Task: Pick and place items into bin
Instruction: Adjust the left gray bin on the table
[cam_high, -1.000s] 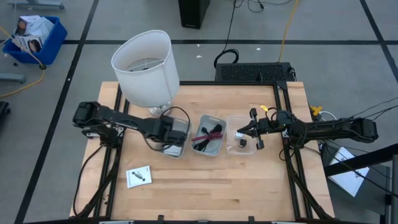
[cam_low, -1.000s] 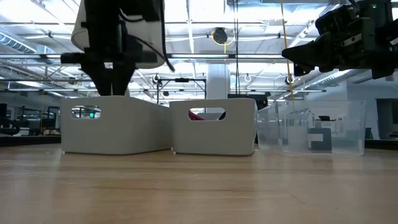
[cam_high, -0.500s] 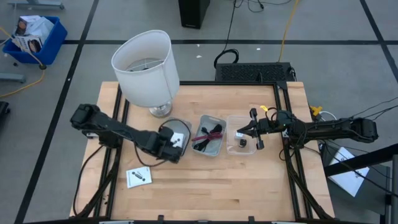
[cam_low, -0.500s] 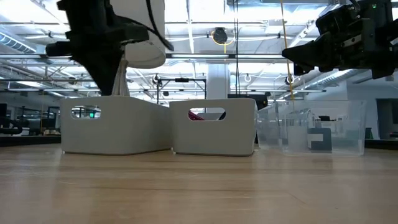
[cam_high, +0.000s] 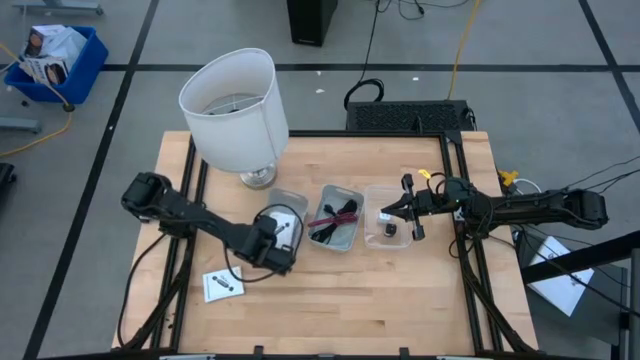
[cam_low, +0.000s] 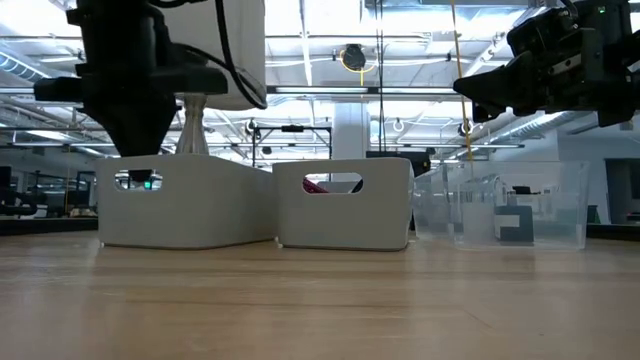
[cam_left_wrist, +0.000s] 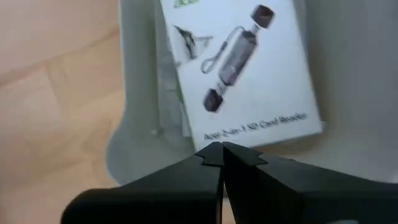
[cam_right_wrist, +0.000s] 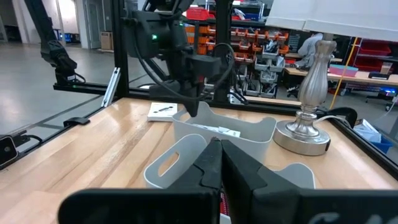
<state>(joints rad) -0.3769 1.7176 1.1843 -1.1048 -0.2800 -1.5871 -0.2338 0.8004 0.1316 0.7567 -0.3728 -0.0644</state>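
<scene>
Three small bins stand in a row mid-table. The left bin (cam_high: 290, 200) holds a white printed packet (cam_left_wrist: 239, 68) lying flat on its floor. My left gripper (cam_left_wrist: 221, 152) hangs shut and empty just above that bin's near rim (cam_high: 277, 243). The middle bin (cam_high: 358, 196) holds black and magenta coiled cables (cam_high: 335, 215). A tiny black cube (cam_high: 390, 230) lies in the clear right bin (cam_low: 500, 205). My right gripper (cam_high: 384, 214) hovers shut and empty above that clear bin. Another white packet (cam_high: 223, 284) lies flat on the table near the front left.
A big white lampshade (cam_high: 235, 110) on a metal lamp base (cam_high: 258, 178) stands just behind the left bin. Bare wood (cam_high: 380, 300) runs along the table's near side, in front of the bins.
My left gripper has drawn back from over the left bin toward the table's near edge. A white packet now shows lying in that bin, where the gripper covered it before.
</scene>
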